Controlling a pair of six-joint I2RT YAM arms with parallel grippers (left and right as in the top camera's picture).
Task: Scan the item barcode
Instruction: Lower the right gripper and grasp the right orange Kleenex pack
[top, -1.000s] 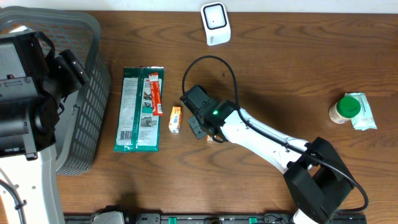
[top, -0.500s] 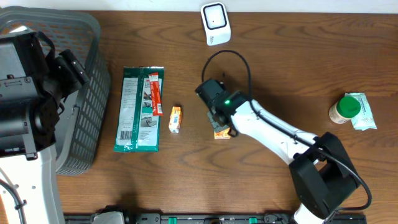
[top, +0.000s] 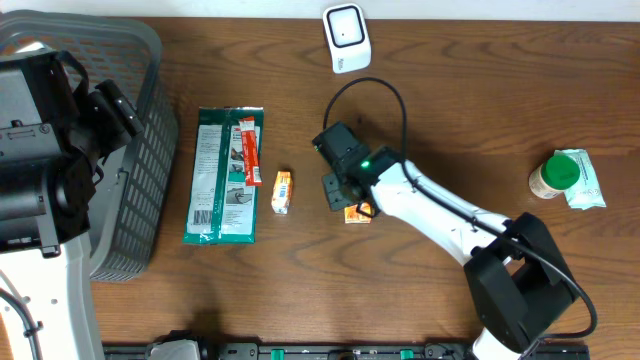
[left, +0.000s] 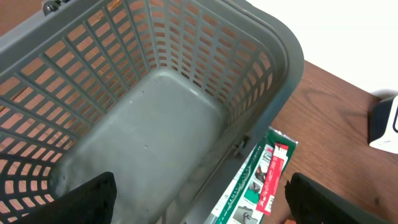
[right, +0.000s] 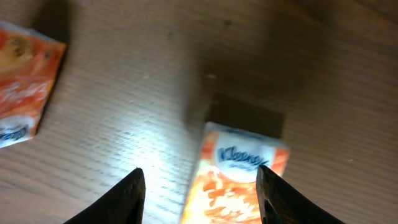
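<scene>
Assessing the Kleenex pack as light, soft and easily crushed, with a film wrap likely making it slippery and yielding under a hard pinch. Locating it lying flat on the table, just right of a second small orange pack and well apart from the white scanner at the far edge. Not finding any barcode on the upward face. Recommending a gentle hold across the narrow width, on the two long edges near the middle, keeping the printed faces clear for reading.

Finding the right gripper poised directly over the pack with jaws parted and clamping nothing. One finger is standing clear with bare wood showing between; the other is sitting close against the opposite edge, contact there not being determinable. Finding the left gripper hanging over the grey basket with jaws spread wide, carrying and touching nothing.
</scene>
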